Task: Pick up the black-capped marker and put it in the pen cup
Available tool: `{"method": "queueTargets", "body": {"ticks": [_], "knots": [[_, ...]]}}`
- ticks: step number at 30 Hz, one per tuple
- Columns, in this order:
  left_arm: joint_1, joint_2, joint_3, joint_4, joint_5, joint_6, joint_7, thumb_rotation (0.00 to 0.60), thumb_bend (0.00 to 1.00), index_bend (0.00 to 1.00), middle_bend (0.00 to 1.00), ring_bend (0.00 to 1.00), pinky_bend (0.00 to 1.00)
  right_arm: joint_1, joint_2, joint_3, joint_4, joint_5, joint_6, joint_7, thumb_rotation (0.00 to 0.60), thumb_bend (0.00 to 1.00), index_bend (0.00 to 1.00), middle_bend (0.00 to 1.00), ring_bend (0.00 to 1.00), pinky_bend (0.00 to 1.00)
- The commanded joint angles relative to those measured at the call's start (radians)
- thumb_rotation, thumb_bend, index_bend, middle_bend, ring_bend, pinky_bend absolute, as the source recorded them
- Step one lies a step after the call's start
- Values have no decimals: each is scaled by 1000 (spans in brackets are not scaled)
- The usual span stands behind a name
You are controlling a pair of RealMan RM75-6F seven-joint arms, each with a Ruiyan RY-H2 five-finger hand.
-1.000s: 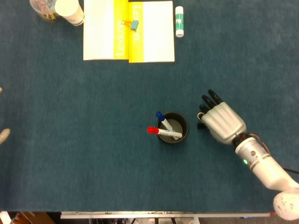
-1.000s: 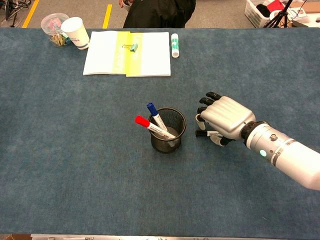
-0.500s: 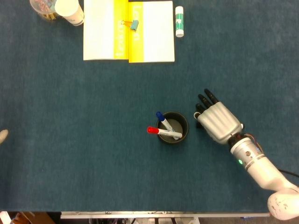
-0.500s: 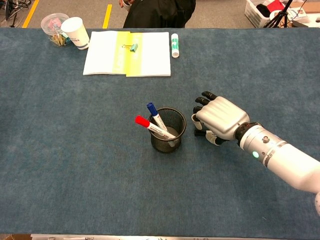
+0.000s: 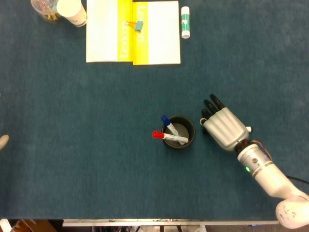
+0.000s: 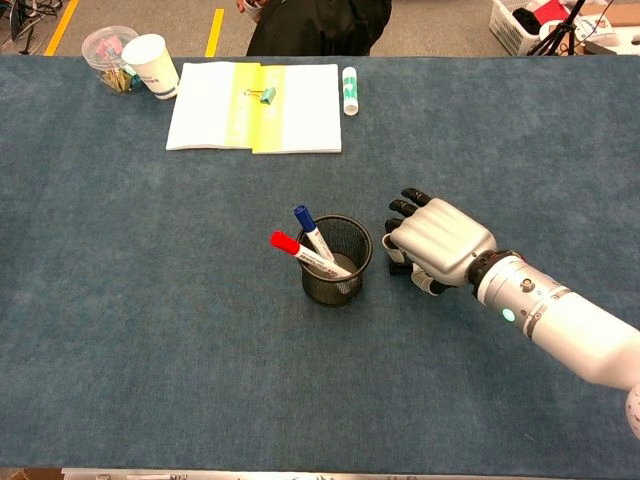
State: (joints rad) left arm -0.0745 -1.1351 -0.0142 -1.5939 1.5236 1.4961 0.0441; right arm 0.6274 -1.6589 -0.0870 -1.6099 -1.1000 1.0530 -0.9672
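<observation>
The black mesh pen cup (image 5: 178, 132) (image 6: 335, 261) stands mid-table with a red-capped marker (image 5: 163, 136) and a blue-capped marker (image 5: 167, 123) leaning in it. Just to its right, my right hand (image 5: 222, 127) (image 6: 435, 240) hovers palm down, fingers curled around the black-capped marker. The hand hides most of the marker. Only its dark cap end (image 6: 397, 257) shows under the fingertips, and a small white tip (image 5: 247, 128) shows at the wrist side. Of my left hand, only a pale sliver (image 5: 3, 140) shows at the left edge of the head view.
An open white and yellow notebook (image 5: 133, 32) with a binder clip (image 5: 138, 25) lies at the back. A glue stick (image 5: 185, 21) lies to its right. A paper cup (image 5: 72, 10) and a clear jar (image 5: 43, 7) stand at the back left.
My right hand has moved left towards the pen cup, but the marker has stayed in place on the table. The sliver of the left hand has hardly shifted.
</observation>
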Motion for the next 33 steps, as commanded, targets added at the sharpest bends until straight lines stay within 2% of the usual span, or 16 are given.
{"method": "queueTargets", "body": {"ticks": [1,9,15,24,28,33], "knots": [[1,1,1,-1,1,2,-2,600,150,171,177,176,149,-4,-3,-2,4,-9,6,3,600,341,500,314,97,34],[3,3,2,-2,6,5,-6,600,150,171,177,176,149,-24,13,-7,1,-61,34,49,600,393,565,354,103,34],[4,6,1,-2,9,8,-10,600,149,171,177,176,149,-44,91,13,-83,-127,83,139,600,393,577,368,122,34],[-2,11,-1,-26,21,10,12,600,149,171,177,176,149,-27,259,73,-324,-300,78,447,600,392,590,378,135,34],[0,17,0,-39,23,14,23,600,150,171,177,176,149,-14,275,90,-367,-357,51,629,600,392,594,380,135,34],[5,26,1,-54,22,21,37,600,150,171,177,176,149,-1,263,96,-362,-431,25,890,600,392,599,388,138,34]]}}
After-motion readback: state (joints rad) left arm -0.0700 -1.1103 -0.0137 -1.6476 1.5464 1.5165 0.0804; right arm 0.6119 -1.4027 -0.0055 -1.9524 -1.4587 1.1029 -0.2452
